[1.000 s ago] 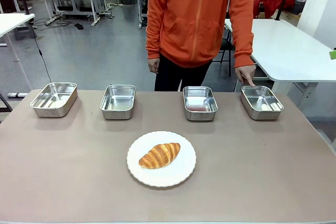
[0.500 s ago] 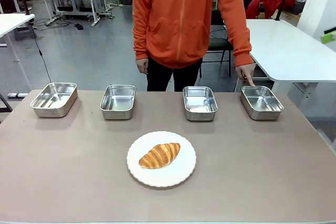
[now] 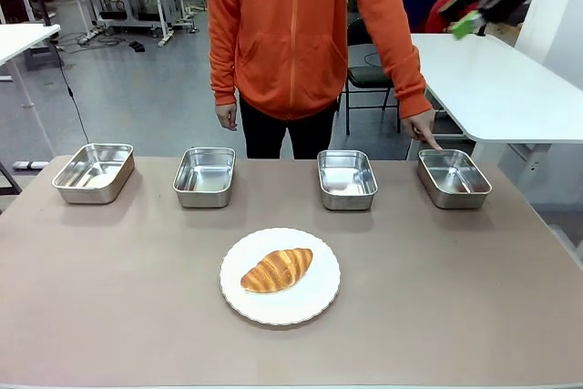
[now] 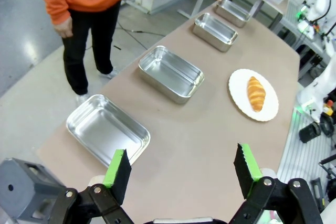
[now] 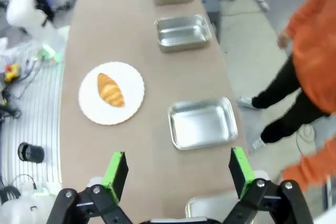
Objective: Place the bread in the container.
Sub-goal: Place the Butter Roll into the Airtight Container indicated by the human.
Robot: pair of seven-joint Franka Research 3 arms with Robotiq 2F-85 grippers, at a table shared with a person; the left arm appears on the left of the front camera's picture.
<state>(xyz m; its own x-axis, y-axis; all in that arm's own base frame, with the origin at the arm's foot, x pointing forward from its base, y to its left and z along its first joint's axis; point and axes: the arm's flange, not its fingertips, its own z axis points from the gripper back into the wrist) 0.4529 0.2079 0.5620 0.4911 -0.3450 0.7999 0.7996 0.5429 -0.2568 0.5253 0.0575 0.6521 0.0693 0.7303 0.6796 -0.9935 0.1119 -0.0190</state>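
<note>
Leftward toward nine o'clock the person has stepped, hand [image 3: 422,127] still marking the rightmost steel tray [image 3: 460,199], two o'clock of the croissant [image 3: 277,270] waiting on its white plate [image 3: 310,302]; left gripper [image 4: 182,157] and right gripper [image 5: 177,163] gape empty.

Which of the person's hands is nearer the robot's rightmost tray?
Their left hand: its fingertip is at that tray's far rim. Their right hand hangs at their side, far from it.
</note>
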